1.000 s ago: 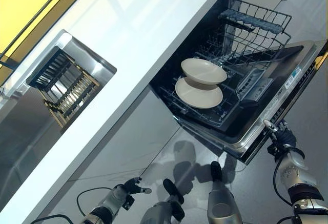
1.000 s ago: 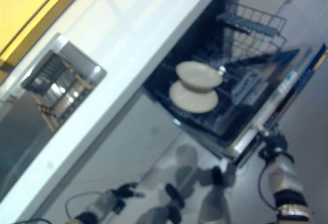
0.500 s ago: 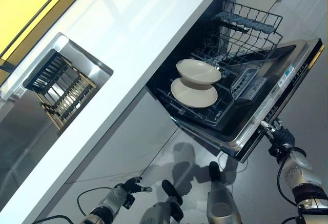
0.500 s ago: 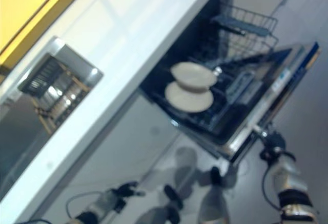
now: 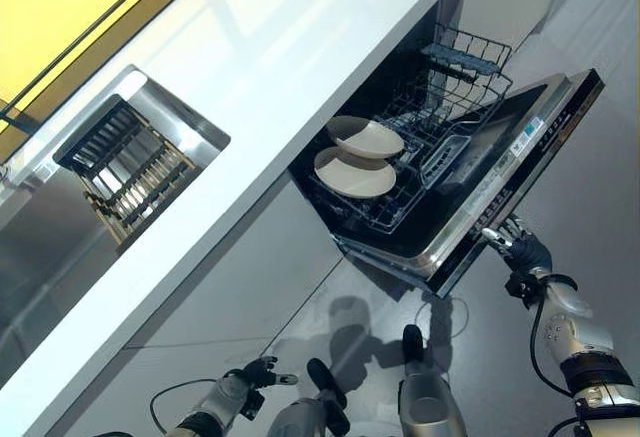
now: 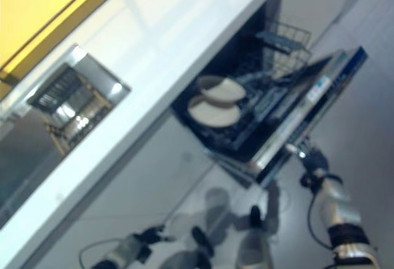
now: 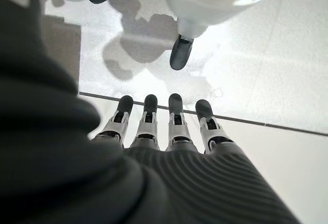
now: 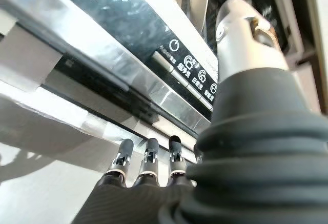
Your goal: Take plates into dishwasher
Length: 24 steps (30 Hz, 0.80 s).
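Two round cream plates [image 5: 356, 160] sit overlapping in the wire lower rack [image 5: 395, 200] of the open dishwasher, under the white bench [image 5: 250, 87] edge. Right hand [image 5: 517, 247] is open, straight fingers [image 8: 148, 160] against the outer edge of the half-raised steel-trimmed dishwasher door [image 5: 500, 182]. Left hand [image 5: 255, 375] hangs low over bare grey floor [image 7: 266, 80], fingers straight, empty, well apart from the door.

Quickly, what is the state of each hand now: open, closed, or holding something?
Left hand: open, fingers straight, holding nothing.
Right hand: open, fingers straight against the underside of the dishwasher door, holding nothing.
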### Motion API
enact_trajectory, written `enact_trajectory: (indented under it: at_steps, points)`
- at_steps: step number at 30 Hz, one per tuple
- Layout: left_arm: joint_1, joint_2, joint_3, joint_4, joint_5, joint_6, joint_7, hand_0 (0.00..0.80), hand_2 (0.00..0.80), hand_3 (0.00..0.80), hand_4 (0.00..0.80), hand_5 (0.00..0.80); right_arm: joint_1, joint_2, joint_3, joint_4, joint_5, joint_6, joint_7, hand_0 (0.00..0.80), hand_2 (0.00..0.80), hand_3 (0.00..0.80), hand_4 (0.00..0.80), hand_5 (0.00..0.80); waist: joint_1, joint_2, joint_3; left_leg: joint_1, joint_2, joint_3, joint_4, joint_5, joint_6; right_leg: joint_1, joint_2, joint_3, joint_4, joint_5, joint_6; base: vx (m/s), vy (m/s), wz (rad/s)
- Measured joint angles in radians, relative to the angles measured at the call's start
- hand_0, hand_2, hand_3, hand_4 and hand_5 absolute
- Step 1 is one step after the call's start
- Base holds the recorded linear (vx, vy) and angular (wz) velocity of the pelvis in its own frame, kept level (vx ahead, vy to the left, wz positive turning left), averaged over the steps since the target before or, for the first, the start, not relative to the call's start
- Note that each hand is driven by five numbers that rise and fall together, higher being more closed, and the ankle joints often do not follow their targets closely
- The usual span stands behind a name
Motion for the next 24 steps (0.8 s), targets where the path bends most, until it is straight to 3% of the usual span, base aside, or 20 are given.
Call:
enact_trajectory:
  at_steps: [7, 14, 18, 24]
  points:
    - [0.037, 0.002, 0.001, 0.003, 0.000, 0.001, 0.001, 0.000, 0.000, 0.000, 0.000, 0.000, -0.017, 0.022, 0.044, -0.040, -0.022, 0.001, 0.026, 0.000, 0.000, 0.000, 0.000, 0.000, 0.051, -0.048, -0.049, 0.015, -0.008, -0.043, 0.001, 0.006, -0.008, 0.032, -0.010, -0.037, 0.003, -0.004, 0.003, 0.105, 0.127, 0.16]
    - [0.061, 0.020, 0.002, 0.017, 0.000, 0.002, 0.008, 0.000, 0.000, 0.000, 0.000, 0.000, -0.037, 0.101, 0.123, -0.073, -0.047, -0.012, 0.105, 0.000, 0.000, 0.000, 0.000, 0.000, 0.131, -0.096, -0.108, 0.017, -0.013, -0.074, 0.001, 0.003, -0.005, 0.063, -0.018, -0.067, 0.003, -0.012, 0.009, 0.104, 0.133, 0.17]
    - [0.075, 0.048, 0.003, 0.017, 0.000, 0.003, 0.016, 0.000, 0.000, 0.000, 0.000, 0.000, -0.049, 0.164, 0.193, -0.079, -0.056, -0.014, 0.139, 0.000, 0.000, 0.000, 0.000, 0.000, 0.156, -0.118, -0.119, 0.017, -0.025, -0.106, 0.002, 0.006, 0.001, 0.082, -0.028, -0.094, 0.004, -0.017, 0.017, 0.119, 0.174, 0.24]
    - [0.088, 0.071, 0.028, 0.008, 0.000, 0.002, 0.016, 0.000, 0.000, 0.000, 0.000, 0.000, -0.053, 0.213, 0.199, -0.076, -0.059, -0.014, 0.149, 0.000, 0.000, 0.000, 0.000, 0.000, 0.203, -0.140, -0.118, 0.018, -0.052, -0.139, 0.002, 0.002, 0.024, 0.096, -0.055, -0.113, 0.013, -0.023, 0.041, 0.105, 0.170, 0.21]
